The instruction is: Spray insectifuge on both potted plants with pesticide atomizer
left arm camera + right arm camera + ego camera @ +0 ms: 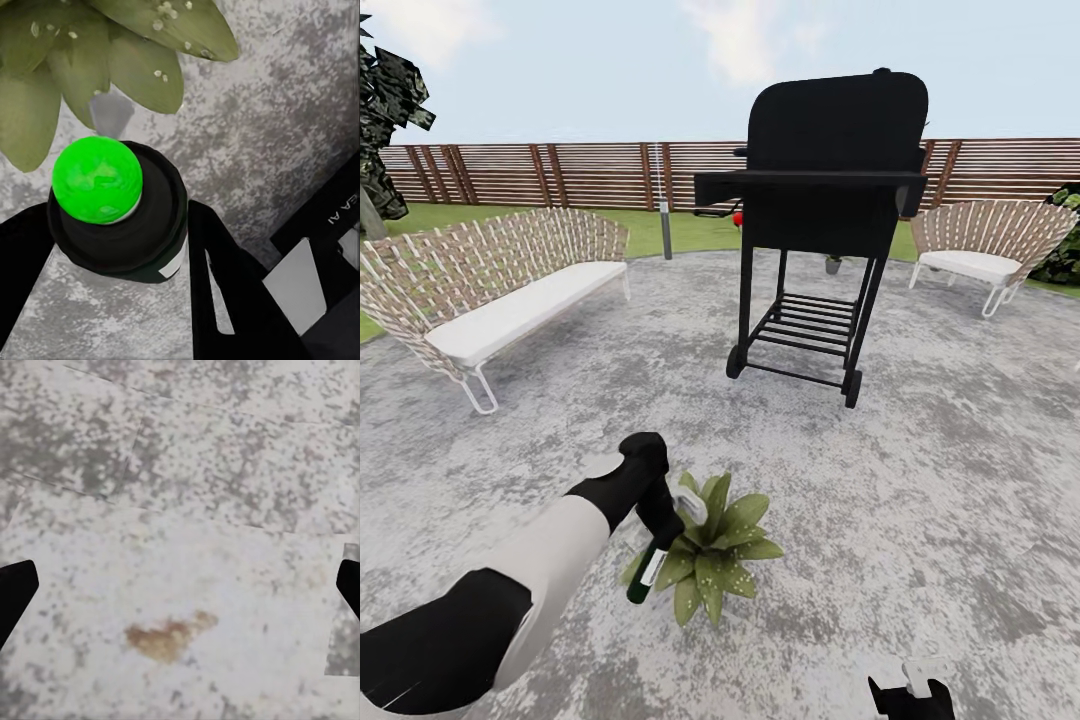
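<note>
The left gripper [120, 247] is clamping its dark fingers [225, 285] around the pesticide atomizer [648, 570], holding the bottle tipped over the nearest potted plant [712, 552] on the grey patio [920, 470]. The right gripper [180, 585] is hanging with its jaws wide and nothing between them, over bare paving.

The bottle is sitting almost against the leaves, so spray could be landing on one side only and leaving the far leaves uncovered.

The left wrist view is showing white specks on the leaves and a bright green cap; the head view is showing a grill [825, 200] and a small pot [832, 264] behind its legs, possibly the second plant.
</note>
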`<state>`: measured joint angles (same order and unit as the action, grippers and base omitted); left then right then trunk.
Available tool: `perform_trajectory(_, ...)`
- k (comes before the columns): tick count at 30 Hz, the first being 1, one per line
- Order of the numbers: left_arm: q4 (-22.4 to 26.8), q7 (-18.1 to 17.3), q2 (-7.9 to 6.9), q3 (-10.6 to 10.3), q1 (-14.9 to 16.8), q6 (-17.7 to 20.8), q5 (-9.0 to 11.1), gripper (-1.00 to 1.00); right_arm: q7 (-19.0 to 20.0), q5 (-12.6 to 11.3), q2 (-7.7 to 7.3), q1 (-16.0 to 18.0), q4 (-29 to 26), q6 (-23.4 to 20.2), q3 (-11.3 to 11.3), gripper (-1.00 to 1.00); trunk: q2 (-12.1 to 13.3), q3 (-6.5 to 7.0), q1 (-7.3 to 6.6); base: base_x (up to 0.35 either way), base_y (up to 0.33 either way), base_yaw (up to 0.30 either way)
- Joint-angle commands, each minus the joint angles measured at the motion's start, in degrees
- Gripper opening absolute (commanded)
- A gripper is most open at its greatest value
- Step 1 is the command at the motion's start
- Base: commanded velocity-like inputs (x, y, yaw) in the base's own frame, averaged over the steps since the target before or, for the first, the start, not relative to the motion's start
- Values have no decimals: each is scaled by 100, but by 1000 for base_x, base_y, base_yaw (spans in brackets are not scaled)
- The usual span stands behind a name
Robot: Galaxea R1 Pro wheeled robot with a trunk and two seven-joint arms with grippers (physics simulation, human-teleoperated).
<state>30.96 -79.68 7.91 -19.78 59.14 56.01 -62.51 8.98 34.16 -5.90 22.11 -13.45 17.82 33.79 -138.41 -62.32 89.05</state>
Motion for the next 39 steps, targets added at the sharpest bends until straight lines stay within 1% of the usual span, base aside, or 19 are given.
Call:
perform_trajectory(1,20,-56,16,-11,25,57,-56,-100,42,20,1,4,1,20,49,100,-2,-5,-1,14,0,0)
perform_trajectory(3,-20,-61,11,-17,115,59,-46,-100,42,20,1,4,1,20,49,100,-2,-5,-1,86,3,0)
perform_trajectory(7,-45,-65,-22,-18,102,59,-42,-100,42,20,1,4,1,20,49,100,-2,-5,-1,218,101,0)
perform_trajectory(11,-46,-64,-26,-17,84,56,-42,-100,42,20,2,4,1,20,49,100,-2,-5,-1,70,37,0)
perform_trajectory(14,-46,-65,-19,-18,83,47,-42,-100,42,20,1,4,1,20,49,100,-2,-5,-1,8,4,0)
perform_trajectory(16,-36,-65,11,-16,122,47,-37,-100,42,20,1,4,1,20,49,100,-2,-5,-1,2,1,0)
perform_trajectory(17,14,-106,53,-16,174,58,-31,-100,42,20,3,4,1,20,49,100,-2,-5,-1,0,0,0)
perform_trajectory(19,20,-372,100,-17,319,49,-45,-100,42,20,2,4,1,20,49,100,-2,-5,-1,0,0,0)
perform_trajectory(21,5,-596,81,-27,364,39,-60,-100,42,20,2,4,1,20,49,100,-2,-5,-1,0,0,0)
perform_trajectory(24,-8,-701,28,-27,356,19,-74,-100,42,20,5,4,1,20,49,100,-2,-5,-1,0,0,0)
perform_trajectory(26,-13,-706,-29,-29,337,12,-142,-100,42,20,8,4,1,20,49,100,-2,-5,-1,0,0,0)
perform_trajectory(27,-17,-711,-58,-27,327,9,-243,-100,42,20,9,4,1,20,49,100,-2,-5,-1,-9,0,0)
perform_trajectory(28,-18,-713,-68,-31,318,8,-329,-100,42,20,8,4,1,20,49,100,-2,-5,-1,-111,0,0)
perform_trajectory(30,-19,-709,-75,-44,307,7,-402,-100,42,20,9,4,1,20,49,100,-2,-5,-1,-226,0,0)
perform_trajectory(34,-33,-682,-74,-50,301,7,-435,-100,42,20,8,4,1,20,49,100,-2,-5,-1,-240,0,0)
perform_trajectory(39,-40,-673,-74,-38,293,7,-440,-100,42,20,8,4,1,20,49,100,-2,-5,-1,-26,0,0)
